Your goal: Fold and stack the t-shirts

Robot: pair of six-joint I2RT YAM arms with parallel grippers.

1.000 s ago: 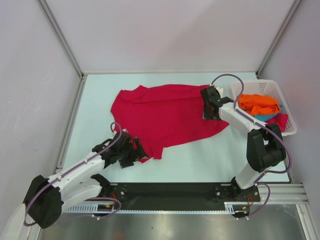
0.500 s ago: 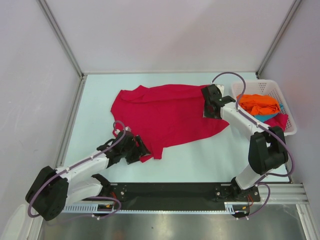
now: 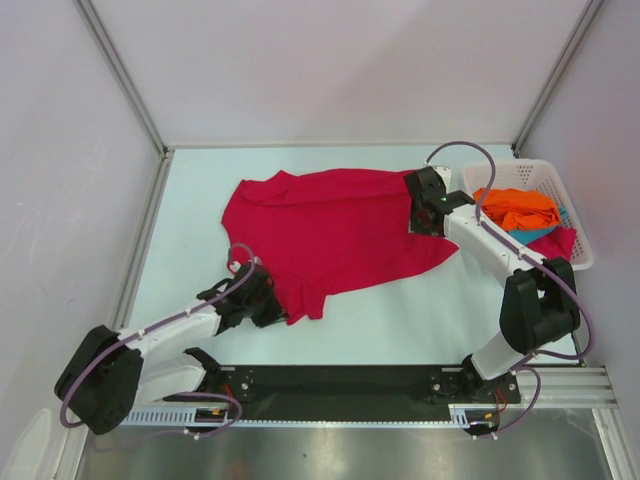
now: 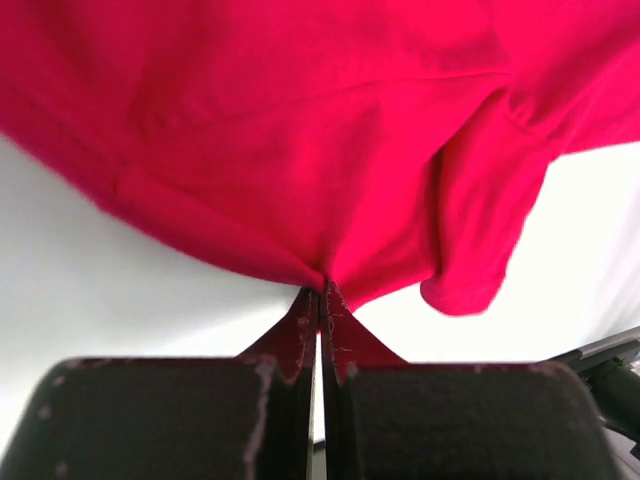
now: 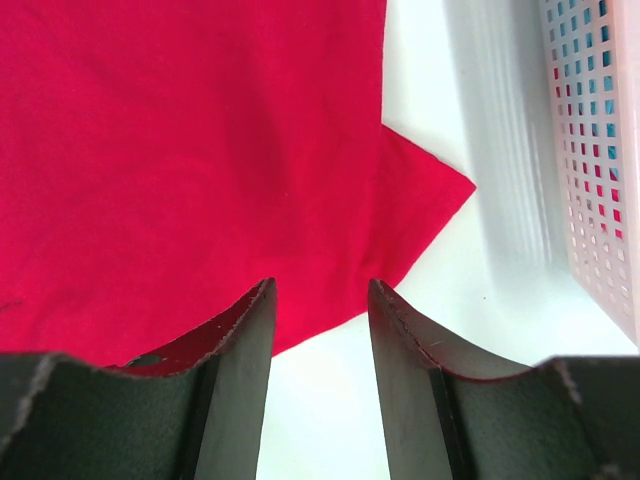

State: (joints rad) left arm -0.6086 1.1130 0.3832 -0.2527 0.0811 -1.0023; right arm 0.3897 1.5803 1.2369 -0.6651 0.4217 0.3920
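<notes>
A crimson red t-shirt (image 3: 330, 235) lies spread across the middle of the table, partly rumpled at its near left corner. My left gripper (image 3: 272, 304) is at that near left hem and is shut on the cloth; in the left wrist view the red t-shirt (image 4: 300, 130) bunches into the closed tips of the left gripper (image 4: 319, 292). My right gripper (image 3: 422, 205) hovers over the shirt's far right edge. In the right wrist view the right gripper (image 5: 320, 290) stands open above the hem of the red t-shirt (image 5: 180, 150). An orange t-shirt (image 3: 517, 208) and a teal one (image 3: 548, 231) lie in the basket.
A white slatted basket (image 3: 578, 236) stands at the right edge of the table, its wall (image 5: 595, 130) close beside my right gripper. More red cloth (image 3: 561, 243) lies inside it at its near end. Grey walls enclose the table on three sides.
My left gripper has slid right onto the shirt's near left hem and closed on it. The right gripper has risen slightly and stays open.
</notes>
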